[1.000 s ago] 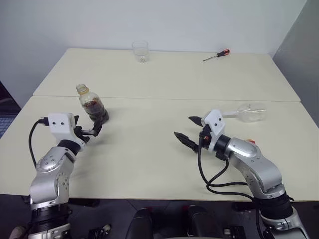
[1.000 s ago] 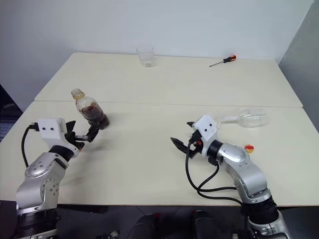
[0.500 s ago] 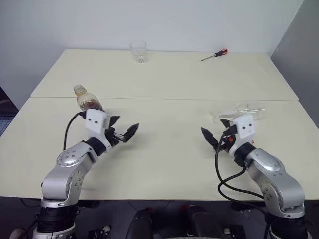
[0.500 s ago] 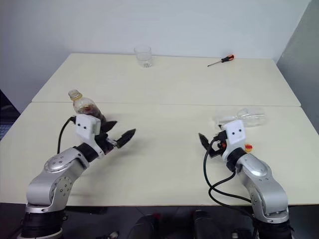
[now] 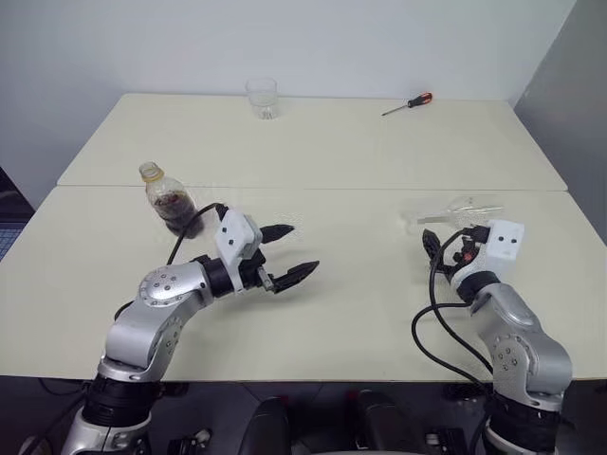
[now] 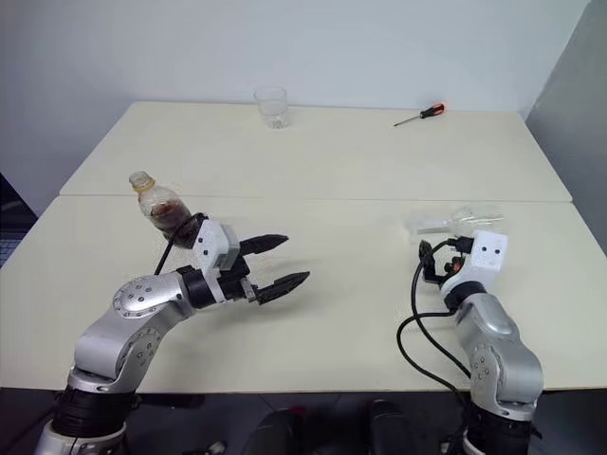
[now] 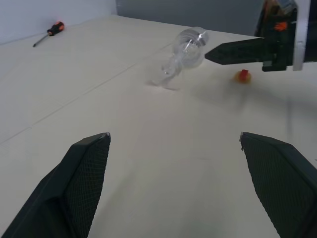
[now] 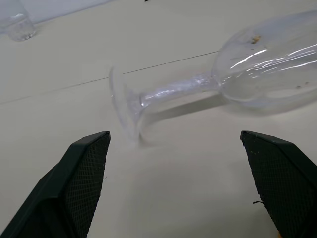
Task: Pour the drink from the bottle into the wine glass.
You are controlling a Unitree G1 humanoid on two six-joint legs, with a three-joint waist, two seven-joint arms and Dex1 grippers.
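I see the clear stemmed wine glass (image 8: 208, 84) lying on its side just ahead of my wide-open, empty right gripper (image 8: 173, 198); being fragile and slippery, I would grasp its thin stem gently.

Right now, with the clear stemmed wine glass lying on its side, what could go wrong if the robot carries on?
1. The clear stemmed wine glass lies on its side on the cream table; a nudge from the open right gripper could roll it away.
2. The small clear plastic bottle of dark drink stands uncapped behind the left arm; a backward swing could topple and spill it.
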